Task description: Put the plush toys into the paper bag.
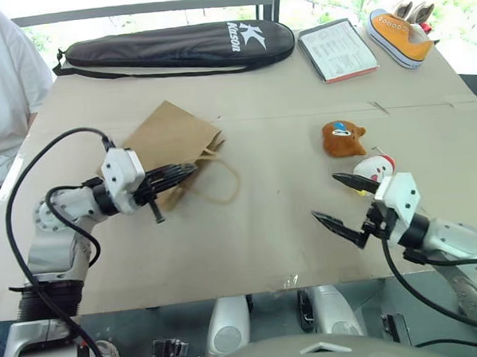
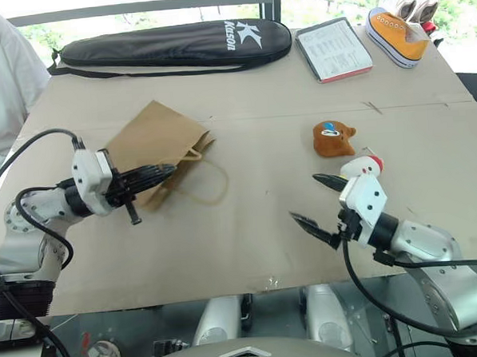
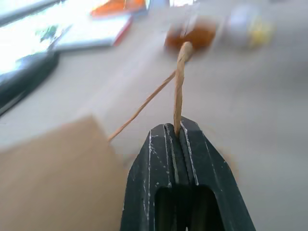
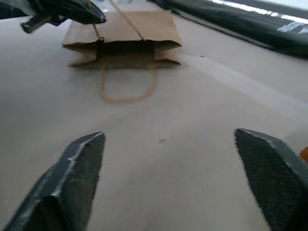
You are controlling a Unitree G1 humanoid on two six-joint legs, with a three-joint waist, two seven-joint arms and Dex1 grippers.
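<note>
left gripper: pinched tight on a cord handle at the mouth of the paper bag, which lies flat on the counter | right gripper: wide apart, holding nothing | white chicken just behind it, brown toy a bit farther

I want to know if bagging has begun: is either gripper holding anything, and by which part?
The left gripper is shut on one cord handle of the paper bag. The right gripper is open and holds nothing.

white "kason" lettering on the black racket case.
</note>
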